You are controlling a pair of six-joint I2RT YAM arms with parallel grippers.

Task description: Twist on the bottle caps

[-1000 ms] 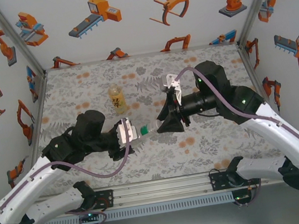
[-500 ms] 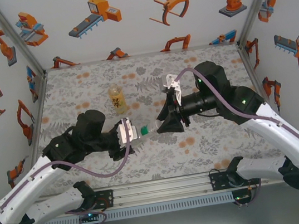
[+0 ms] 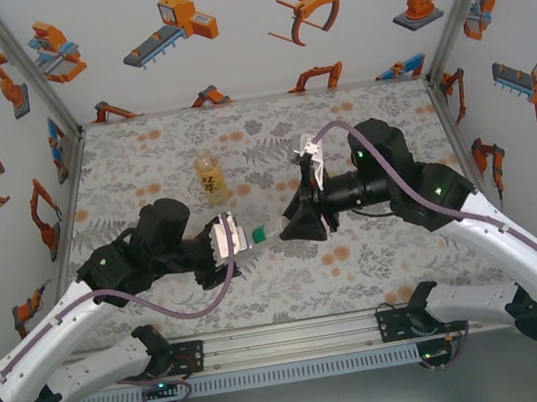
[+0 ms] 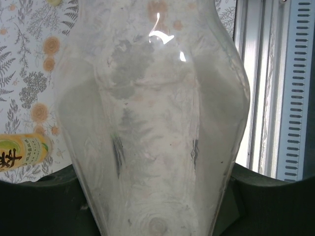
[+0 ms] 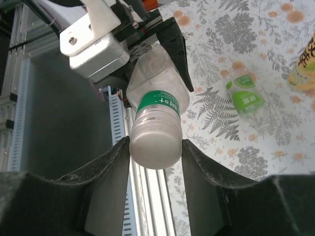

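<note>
Clear bottle (image 4: 152, 123): left claw (image 3: 238, 238) grips | cap (image 5: 155, 151): right claw (image 5: 155, 142) grips | amber bottle (image 3: 208, 178): on its side

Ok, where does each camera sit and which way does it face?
Top: above and behind the arm bases, looking down on the table; both arms show, left claw and right claw meet at the clear bottle.
Left wrist: on the left arm, looking along its fingers through that bottle to the table and near rail.
Right wrist: on the right arm, looking between its fingers at the cap, with the left claw behind.
Shared: all three show the clear bottle and the amber bottle.
</note>
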